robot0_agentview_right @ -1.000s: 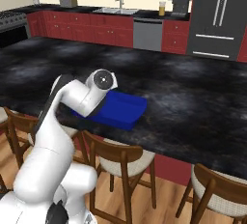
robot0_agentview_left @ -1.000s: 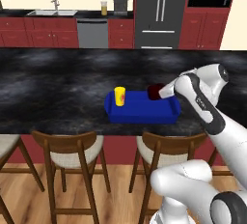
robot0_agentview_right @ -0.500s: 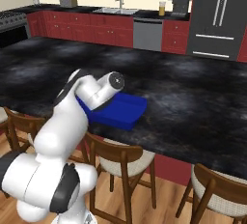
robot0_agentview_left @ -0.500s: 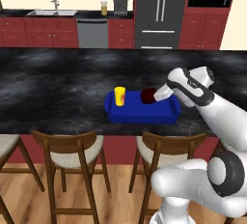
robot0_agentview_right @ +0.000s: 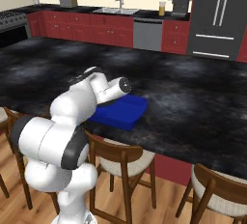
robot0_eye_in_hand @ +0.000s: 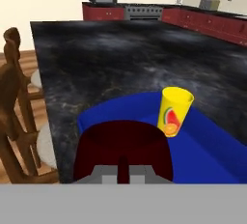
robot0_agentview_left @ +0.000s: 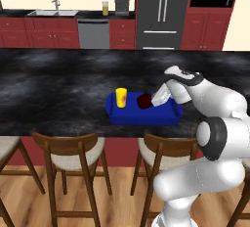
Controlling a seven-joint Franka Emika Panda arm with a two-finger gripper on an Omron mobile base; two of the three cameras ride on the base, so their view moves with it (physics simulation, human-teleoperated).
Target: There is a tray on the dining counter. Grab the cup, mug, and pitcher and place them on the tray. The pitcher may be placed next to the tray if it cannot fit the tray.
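The blue tray (robot0_agentview_left: 166, 115) lies on the dining counter (robot0_agentview_left: 58, 89), and the same tray (robot0_eye_in_hand: 212, 146) spreads under the hand in the hand view. The yellow cup (robot0_agentview_left: 120, 97) stands upright in its left part; its fruit mark shows on the cup (robot0_eye_in_hand: 174, 111) in the hand view. My gripper (robot0_agentview_left: 156, 100) is shut on the dark red mug (robot0_agentview_left: 143, 102), which sits low over the tray's middle, just right of the cup. The mug (robot0_eye_in_hand: 123, 143) lies right in front of the fingertips (robot0_eye_in_hand: 123, 165). The pitcher (robot0_agentview_left: 105, 9) with orange liquid stands on the far back counter.
Wooden chairs (robot0_agentview_left: 73, 157) line the near side of the dining counter. The tray (robot0_agentview_right: 126, 112) is half hidden by my arm in the right base view. A coffee machine (robot0_agentview_left: 122, 3) stands beside the pitcher (robot0_agentview_right: 162, 8), and a sink (robot0_agentview_left: 53, 12) lies further left.
My gripper has carried the mug leftward and slightly down, from above the tray's right part to above its middle near the cup. The cup and tray have stayed put.
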